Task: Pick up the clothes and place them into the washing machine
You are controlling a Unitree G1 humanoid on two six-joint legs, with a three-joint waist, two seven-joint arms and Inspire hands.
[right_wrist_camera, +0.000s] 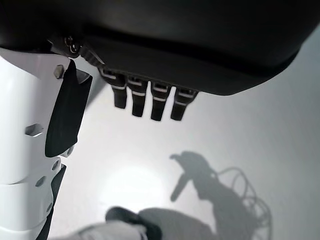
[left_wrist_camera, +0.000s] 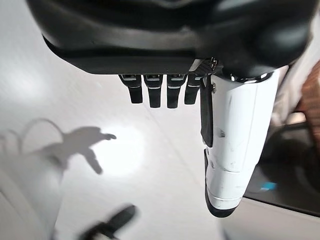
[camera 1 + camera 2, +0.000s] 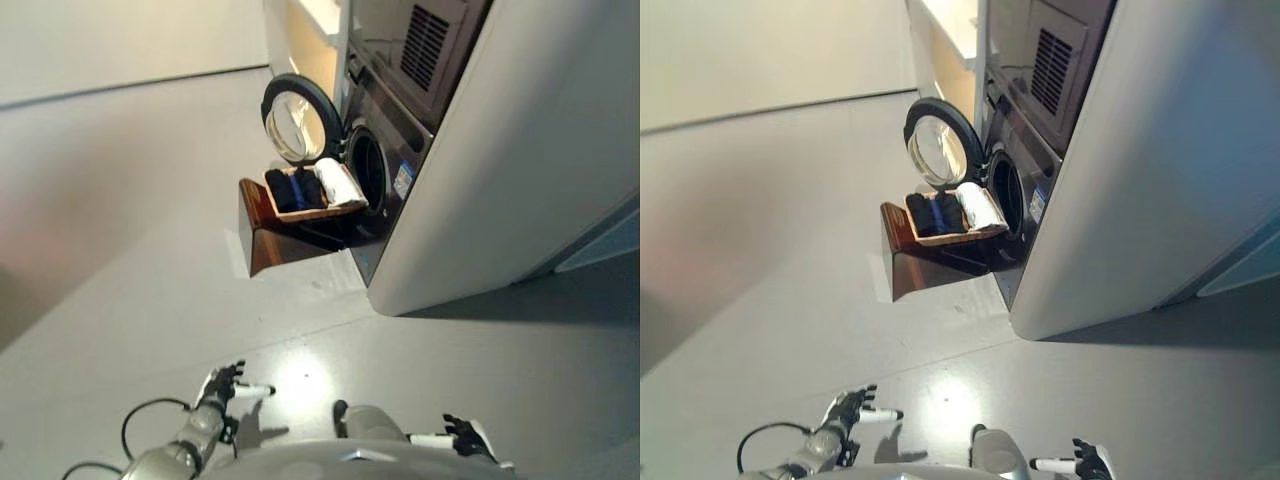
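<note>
A wooden basket [image 3: 322, 213] sits on a brown stand [image 3: 268, 240] right in front of the washing machine's round opening [image 3: 366, 166]. It holds dark clothes [image 3: 291, 188] and a white rolled cloth [image 3: 339, 183]. The machine's door [image 3: 297, 118] is swung open to the left. My left hand [image 3: 226, 384] hangs low at the bottom left, far from the basket, fingers straight and empty. My right hand [image 3: 462, 435] hangs at the bottom right, also open and holding nothing. Both wrist views show floor beyond straight fingers [image 2: 154, 93].
The washing machine [image 3: 395, 150] sits in a tall pale cabinet [image 3: 520, 160] at the right, with another appliance [image 3: 420, 45] stacked above it. Grey floor [image 3: 150, 260] stretches from me to the stand. A pale wall [image 3: 110, 40] runs along the far left.
</note>
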